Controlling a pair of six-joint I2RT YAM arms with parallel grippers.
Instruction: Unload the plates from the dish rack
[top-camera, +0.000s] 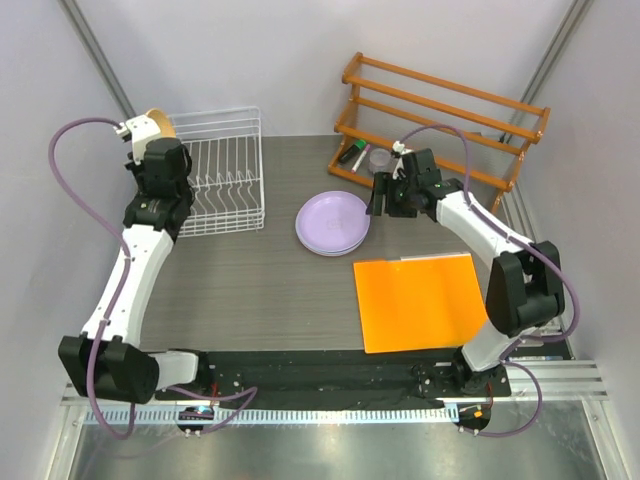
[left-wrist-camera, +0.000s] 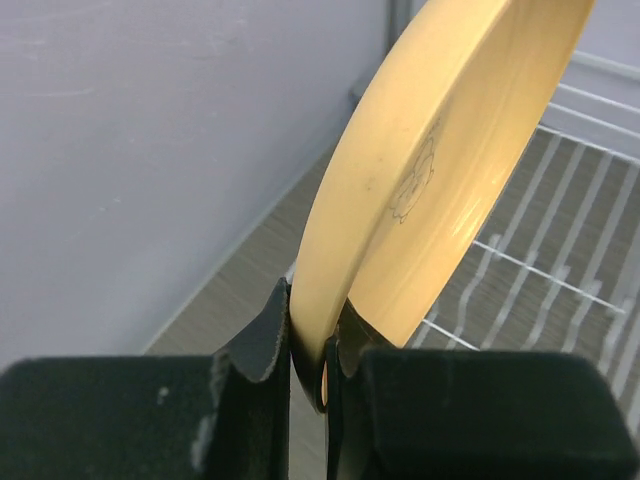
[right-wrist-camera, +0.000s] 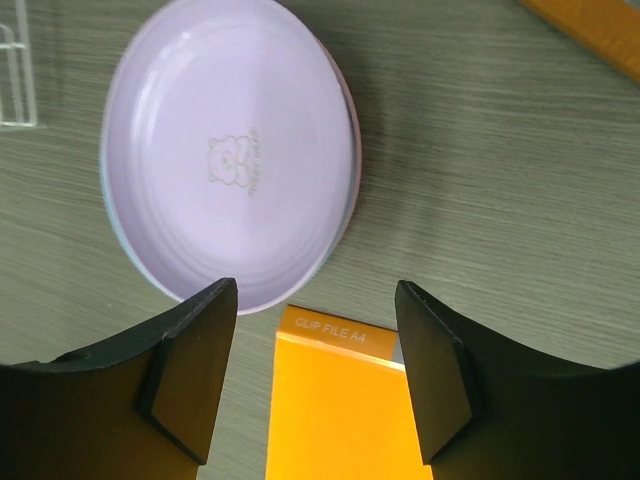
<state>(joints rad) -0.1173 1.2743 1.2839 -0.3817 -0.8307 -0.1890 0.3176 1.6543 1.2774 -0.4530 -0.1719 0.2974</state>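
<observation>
My left gripper (top-camera: 143, 130) is shut on the rim of the yellow-orange plate (left-wrist-camera: 440, 150), holding it on edge above the left end of the white wire dish rack (top-camera: 225, 170). The plate shows small at the far left in the top view (top-camera: 155, 122). The rack (left-wrist-camera: 560, 260) looks empty of plates. A stack of plates with the lavender one on top (top-camera: 333, 222) lies on the table's middle; light blue and pink edges show under it in the right wrist view (right-wrist-camera: 230, 160). My right gripper (right-wrist-camera: 315, 375) is open and empty, above the table just right of the stack.
A flat orange clip file (top-camera: 420, 300) lies on the table right of centre, close to the stack. An orange-brown wooden slatted shelf (top-camera: 440, 115) stands at the back right with small items under it. The grey wall (left-wrist-camera: 150, 150) is close on the left.
</observation>
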